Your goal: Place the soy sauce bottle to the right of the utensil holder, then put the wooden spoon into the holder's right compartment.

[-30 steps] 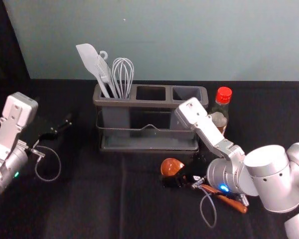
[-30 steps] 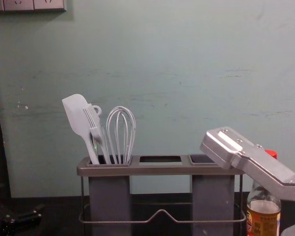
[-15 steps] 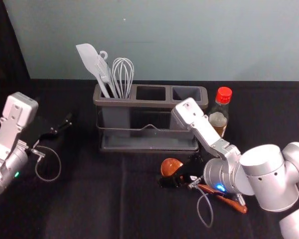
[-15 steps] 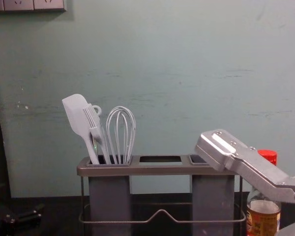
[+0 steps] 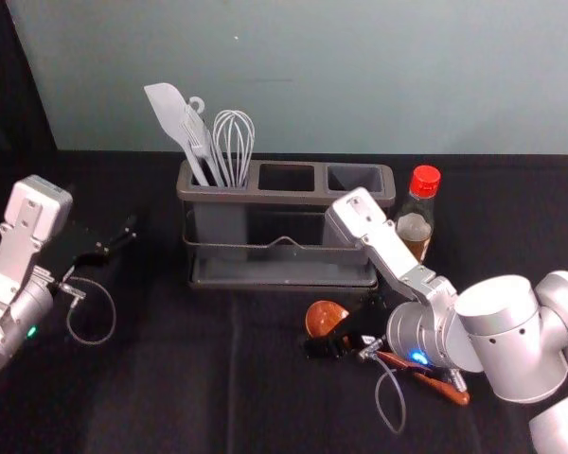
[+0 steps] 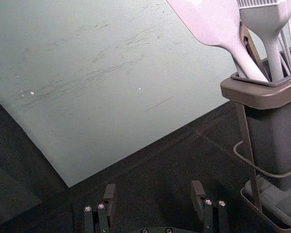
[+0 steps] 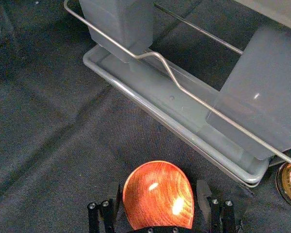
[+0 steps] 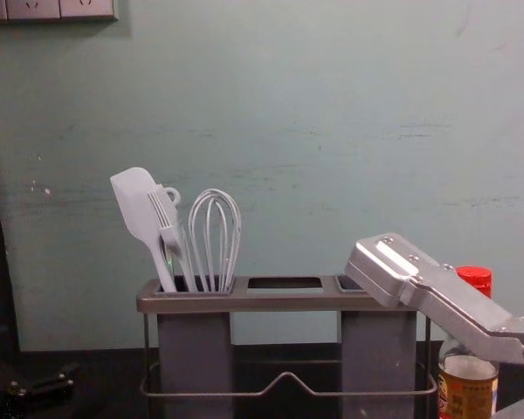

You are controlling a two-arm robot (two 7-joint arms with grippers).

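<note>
A pale silicone spatula (image 5: 168, 106) leans to the left, blade up, beside a pastry brush (image 8: 168, 229) with its bristles up. A small ring-shaped utensil end (image 8: 176, 190) shows just behind the brush, and a whisk (image 5: 234, 132) stands wires up to the right of it. Behind them is a scuffed grey-green wall (image 5: 379, 85), with a socket panel (image 8: 35, 8) at the chest view's upper left. A dark curtain (image 5: 14, 85) hangs at the left; creased black cloth (image 5: 133, 397) covers the work surface.

Glossy wooden spoon (image 7: 157, 194); matt black cloth (image 7: 43, 145).
</note>
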